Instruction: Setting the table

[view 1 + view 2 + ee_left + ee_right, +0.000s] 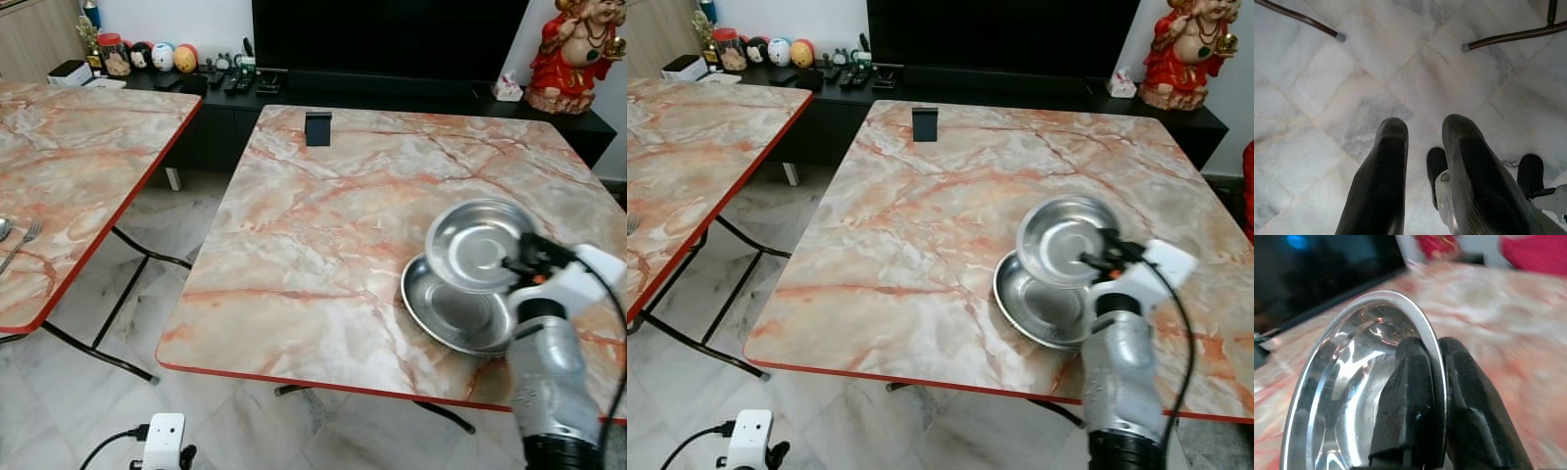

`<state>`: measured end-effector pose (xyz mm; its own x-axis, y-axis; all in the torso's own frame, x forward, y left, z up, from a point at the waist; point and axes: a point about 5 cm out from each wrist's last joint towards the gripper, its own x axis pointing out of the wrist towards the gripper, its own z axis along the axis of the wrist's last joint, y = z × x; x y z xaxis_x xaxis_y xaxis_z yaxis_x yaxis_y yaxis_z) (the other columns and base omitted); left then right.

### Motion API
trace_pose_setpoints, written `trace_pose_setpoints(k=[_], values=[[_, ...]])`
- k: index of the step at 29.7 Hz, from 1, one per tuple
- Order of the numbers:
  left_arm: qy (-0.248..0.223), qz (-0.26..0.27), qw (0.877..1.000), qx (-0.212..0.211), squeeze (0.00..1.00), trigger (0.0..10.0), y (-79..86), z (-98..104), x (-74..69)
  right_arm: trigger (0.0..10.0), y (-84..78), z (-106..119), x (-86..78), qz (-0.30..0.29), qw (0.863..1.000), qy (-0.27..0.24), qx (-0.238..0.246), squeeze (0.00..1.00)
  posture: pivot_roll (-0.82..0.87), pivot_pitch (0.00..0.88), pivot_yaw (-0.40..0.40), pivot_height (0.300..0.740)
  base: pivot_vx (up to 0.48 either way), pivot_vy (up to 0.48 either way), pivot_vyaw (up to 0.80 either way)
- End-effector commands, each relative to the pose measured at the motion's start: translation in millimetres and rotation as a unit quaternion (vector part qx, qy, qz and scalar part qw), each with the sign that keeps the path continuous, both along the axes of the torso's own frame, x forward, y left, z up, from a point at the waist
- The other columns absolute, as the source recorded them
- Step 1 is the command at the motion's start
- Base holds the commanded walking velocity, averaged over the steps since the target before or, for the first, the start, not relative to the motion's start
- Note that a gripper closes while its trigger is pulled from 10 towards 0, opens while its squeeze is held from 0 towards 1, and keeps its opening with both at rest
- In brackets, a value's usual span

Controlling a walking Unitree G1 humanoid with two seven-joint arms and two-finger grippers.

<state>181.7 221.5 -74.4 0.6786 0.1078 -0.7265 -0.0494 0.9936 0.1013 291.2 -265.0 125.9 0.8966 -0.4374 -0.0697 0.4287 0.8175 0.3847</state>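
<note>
My right gripper [521,262] is shut on the rim of a small steel bowl [477,245], holding it tilted above the marble table [323,225]. Under the bowl a larger steel plate [451,311] lies flat near the table's front right. In the right wrist view the two black fingers [1415,377] pinch the bowl's rim [1422,323], one inside and one outside. My left gripper [1422,152] hangs idle over the marble floor, its fingers a little apart with nothing between them.
A small black block [318,128] stands at the table's far edge. A second marble table [69,166] at the left carries a fork [22,243] and a spoon. A dark cabinet [392,98] with ornaments and a red figurine [573,54] runs along the back wall.
</note>
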Motion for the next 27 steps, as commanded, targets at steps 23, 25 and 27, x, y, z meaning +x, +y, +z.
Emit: trace_pose_setpoints(k=[23, 25, 27], values=[[-0.003, 0.003, 1.000, 0.000, 0.00, 10.0, 2.7, 1.7, 2.4, 10.0, 15.2, -12.3, -9.2, 0.016, 0.993, 0.059, 0.101, 0.00, -0.01, 0.000, -0.028, 0.724, 0.000, 0.000, 0.00], [-0.002, 0.003, 1.000, 0.000, 0.00, 10.0, 2.7, 1.5, 2.2, 10.0, 17.1, -15.4, -9.6, 0.023, 0.992, 0.074, 0.096, 0.00, -0.01, 0.000, -0.028, 0.724, 0.000, 0.000, 0.00], [-0.003, 0.003, 1.000, 0.000, 0.00, 10.0, 2.6, 1.5, 2.1, 10.0, 18.0, -17.0, -9.8, 0.025, 0.992, 0.077, 0.099, 0.00, 0.00, 0.000, -0.029, 0.724, 0.000, 0.000, 0.00]])
